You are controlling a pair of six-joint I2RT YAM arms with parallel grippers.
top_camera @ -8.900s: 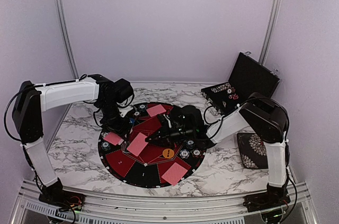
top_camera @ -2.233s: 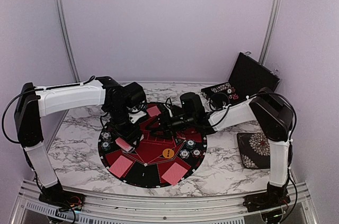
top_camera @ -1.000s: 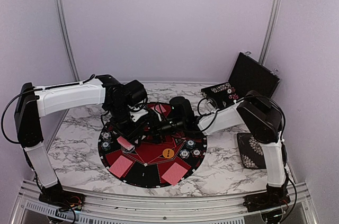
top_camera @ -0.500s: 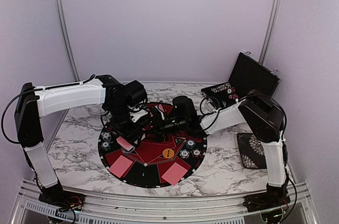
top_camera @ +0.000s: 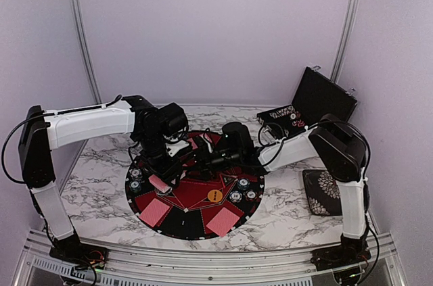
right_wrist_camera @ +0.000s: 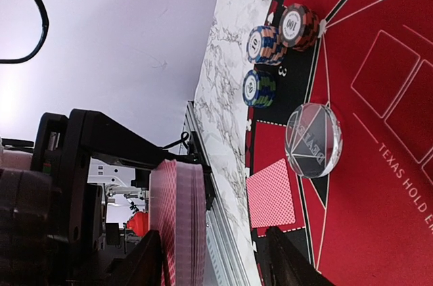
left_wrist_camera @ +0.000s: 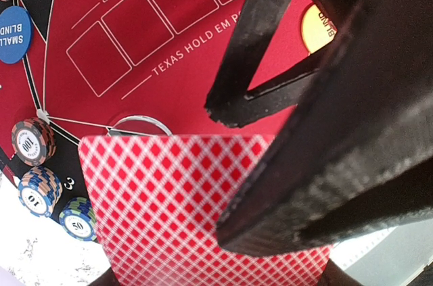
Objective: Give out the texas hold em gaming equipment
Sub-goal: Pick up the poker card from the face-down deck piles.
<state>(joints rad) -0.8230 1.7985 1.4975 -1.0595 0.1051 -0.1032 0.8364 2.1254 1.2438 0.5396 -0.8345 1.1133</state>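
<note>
My left gripper holds the deck of red-backed cards above the round poker mat, presenting it so my right gripper, jaws partly apart, can likely draw the next card.

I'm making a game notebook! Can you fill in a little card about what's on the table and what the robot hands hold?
mat: round red poker mat
left gripper: shut on deck of cards
right gripper: open, facing the deck
chips: stacks in groups around the mat's edge
buttons: blue disc, orange disc, clear dealer puck
</note>
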